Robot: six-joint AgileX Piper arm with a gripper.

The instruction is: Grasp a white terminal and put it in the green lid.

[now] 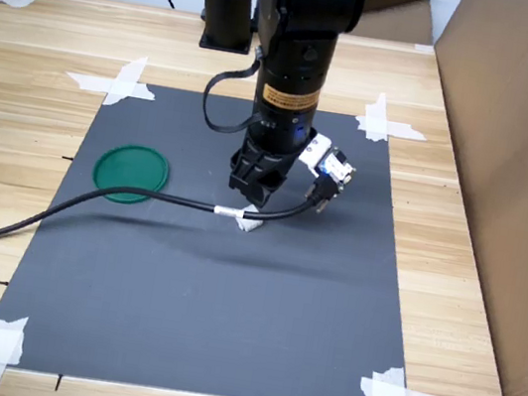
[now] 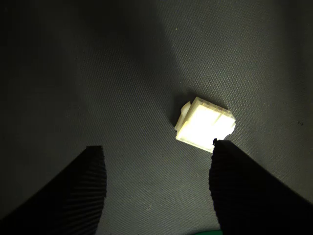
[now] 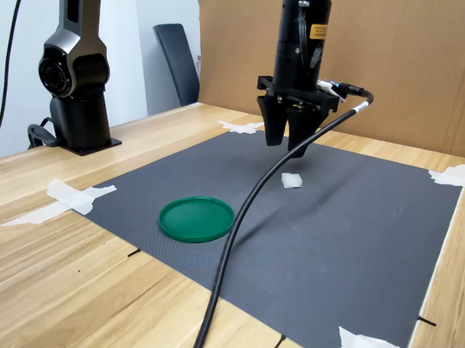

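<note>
Green lid (image 1: 131,173) sits on the dark mat (image 1: 203,329) at left-centre of the first exterior view, empty, resting flat. Just right of it, near frame centre, the gripper (image 1: 256,197) hangs over the mat, pointing down, with a black cable (image 1: 40,213) trailing off to the lower left. The white terminal (image 3: 291,180) lies on the mat below the gripper and is not lifted; in the second exterior view it sits centre frame, right of the lid and well apart from it. Wrist view: jaws spread apart, nothing between them, and the terminal lies off the midline, touching or just beside the tip of one finger (image 2: 244,191). Step in hand looks like the approach before the grasp. Next move likely needs a small sideways shift to centre the piece, then descend and close. Risk: a finger lands on the terminal and knocks it away.
</note>
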